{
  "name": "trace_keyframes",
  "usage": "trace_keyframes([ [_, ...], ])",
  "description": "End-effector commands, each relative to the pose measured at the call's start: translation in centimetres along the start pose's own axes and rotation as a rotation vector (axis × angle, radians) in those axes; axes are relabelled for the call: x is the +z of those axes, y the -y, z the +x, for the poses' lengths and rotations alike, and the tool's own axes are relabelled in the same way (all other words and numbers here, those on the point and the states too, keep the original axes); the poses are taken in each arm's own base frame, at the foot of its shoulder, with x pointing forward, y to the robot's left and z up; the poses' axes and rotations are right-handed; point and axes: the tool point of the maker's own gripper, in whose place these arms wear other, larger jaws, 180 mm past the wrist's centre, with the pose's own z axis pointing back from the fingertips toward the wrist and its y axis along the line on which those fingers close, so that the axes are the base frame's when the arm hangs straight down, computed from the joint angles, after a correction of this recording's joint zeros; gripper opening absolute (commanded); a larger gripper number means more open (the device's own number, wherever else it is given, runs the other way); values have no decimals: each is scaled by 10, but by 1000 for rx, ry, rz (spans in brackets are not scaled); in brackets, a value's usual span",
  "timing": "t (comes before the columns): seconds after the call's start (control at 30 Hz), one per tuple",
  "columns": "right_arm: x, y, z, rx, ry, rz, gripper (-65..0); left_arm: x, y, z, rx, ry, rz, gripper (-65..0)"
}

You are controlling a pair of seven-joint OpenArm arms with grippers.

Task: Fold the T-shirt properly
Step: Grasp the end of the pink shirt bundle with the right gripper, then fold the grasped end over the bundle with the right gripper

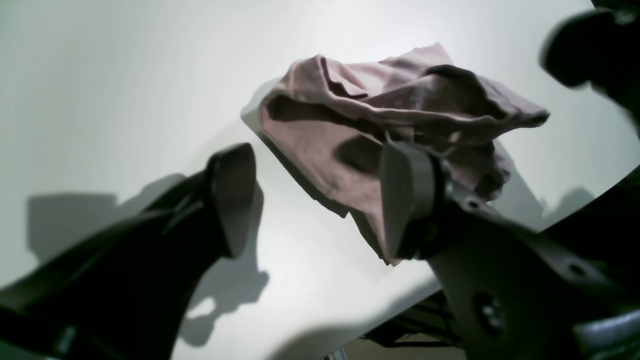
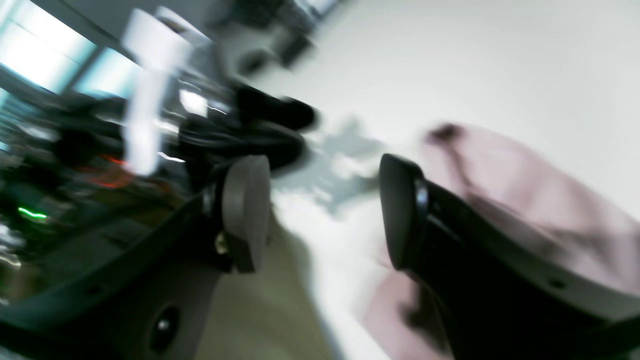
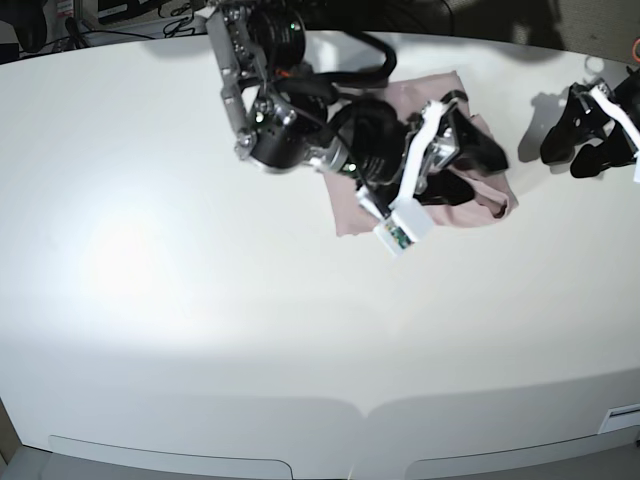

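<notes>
The T-shirt lies crumpled in a dusty-pink heap at the back middle of the white table. My right gripper hovers over the heap's right side, its arm hiding much of the cloth. In the blurred right wrist view this gripper stands open and empty, with the T-shirt beside and beneath its right finger. My left gripper hangs open to the right of the heap, apart from it. In the left wrist view it is empty, and the bunched T-shirt lies just beyond its fingertips.
Cables and dark equipment sit behind the table's back edge. The table's curved edge runs close under my left gripper, with dark framework below it. Blurred room clutter fills the left of the right wrist view.
</notes>
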Motion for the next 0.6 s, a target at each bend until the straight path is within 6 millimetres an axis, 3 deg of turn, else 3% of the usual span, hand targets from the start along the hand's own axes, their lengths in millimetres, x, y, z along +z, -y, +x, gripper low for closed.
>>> trace_keyframes([
  [0.0,4,-6,20,61,45,6,-301,3,4,14,-22,43,-20,-268],
  [0.17,26,-2,25,202,23,-107,-301,3,4,15,-24,50,-18,-268],
  [0.4,54,20,-40,291,-211,-221,-301,3,4,15,-24,51,-18,-268],
  [0.57,58,27,-58,408,-307,-272,-301,3,4,15,-25,50,-17,-268],
])
